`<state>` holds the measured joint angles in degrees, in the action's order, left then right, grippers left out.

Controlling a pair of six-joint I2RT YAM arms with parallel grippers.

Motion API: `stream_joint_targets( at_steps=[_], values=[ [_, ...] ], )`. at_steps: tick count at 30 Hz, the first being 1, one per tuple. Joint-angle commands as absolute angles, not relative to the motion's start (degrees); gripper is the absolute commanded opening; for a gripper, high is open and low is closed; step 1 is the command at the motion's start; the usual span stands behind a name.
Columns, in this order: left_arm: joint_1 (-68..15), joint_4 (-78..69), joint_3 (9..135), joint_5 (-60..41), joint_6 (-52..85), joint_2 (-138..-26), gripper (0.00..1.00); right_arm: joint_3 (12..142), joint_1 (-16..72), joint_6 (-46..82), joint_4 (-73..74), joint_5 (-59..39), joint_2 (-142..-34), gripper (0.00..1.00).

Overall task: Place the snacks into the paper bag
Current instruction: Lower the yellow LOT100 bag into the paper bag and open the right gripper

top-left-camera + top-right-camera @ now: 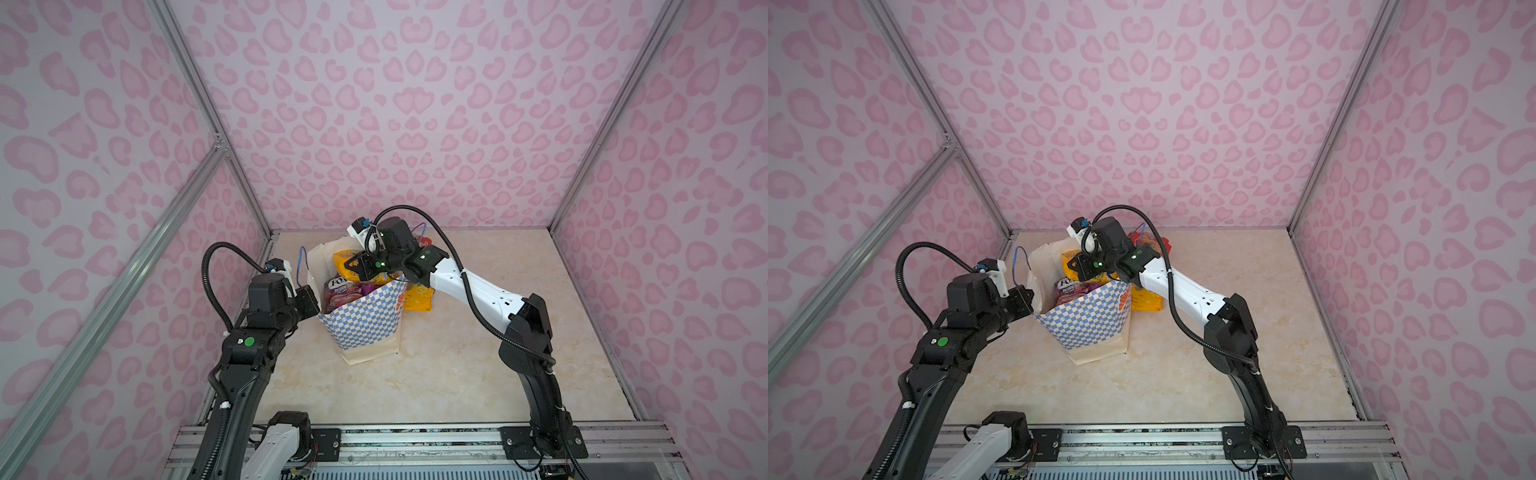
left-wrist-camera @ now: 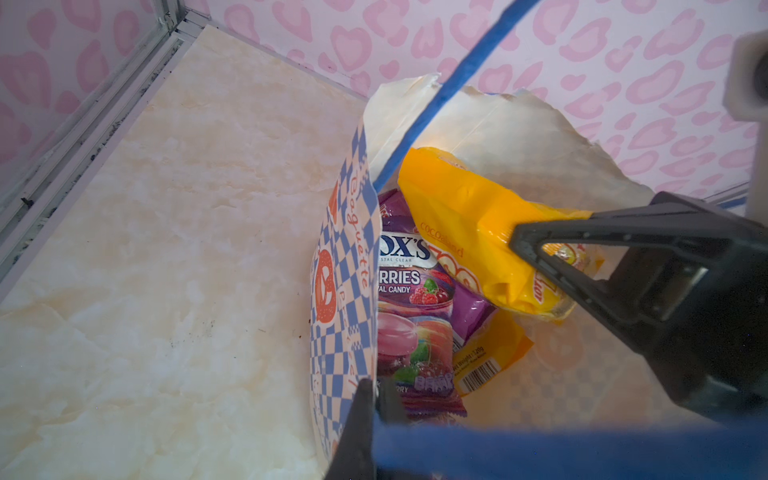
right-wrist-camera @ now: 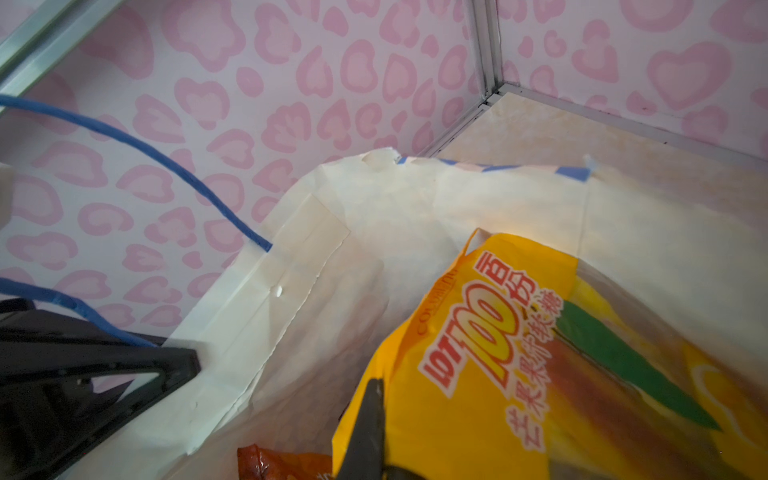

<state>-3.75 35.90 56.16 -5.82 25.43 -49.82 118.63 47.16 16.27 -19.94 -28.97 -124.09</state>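
Left wrist — paper bag (image 2: 540,124) (snacks (image 2: 411,299) inside)

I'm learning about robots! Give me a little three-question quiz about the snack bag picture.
1. True or false: the purple FOX'S packet lies inside the paper bag.
2. What do the right fingers hold? A) a yellow packet B) a blue handle C) nothing
3. Fill in: the left fingers pinch the bag's ____.
Key: 1 true; 2 A; 3 rim.
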Motion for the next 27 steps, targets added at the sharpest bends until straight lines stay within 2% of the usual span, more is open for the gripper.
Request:
stream_joint_targets(
  at_steps=[1,5,14,24,27],
  values=[
    [-3.69,33.64,56.25,-6.15,25.2,-49.83,0.08,120.22,47.17,15.55,-24.33,-28.2,-127.53,0.0],
    [-3.69,33.58,56.25,-6.02,25.14,-49.99,0.08,122.96,47.57,16.69,-26.72,-29.97,-130.9,0.0],
    [-3.69,33.59,56.34,-6.11,25.14,-49.77,0.07,122.14,49.71,17.55,-27.7,-29.15,-130.35,0.01],
    [-3.69,33.74,56.34,-5.8,25.14,-49.82,0.08,126.57,49.71,17.27,-29.83,-27.68,-128.13,0.3],
    [-3.69,33.76,56.34,-5.84,25.14,-49.84,0.07,127.82,49.99,16.93,-30.31,-27.28,-127.06,0.46]
  ],
)
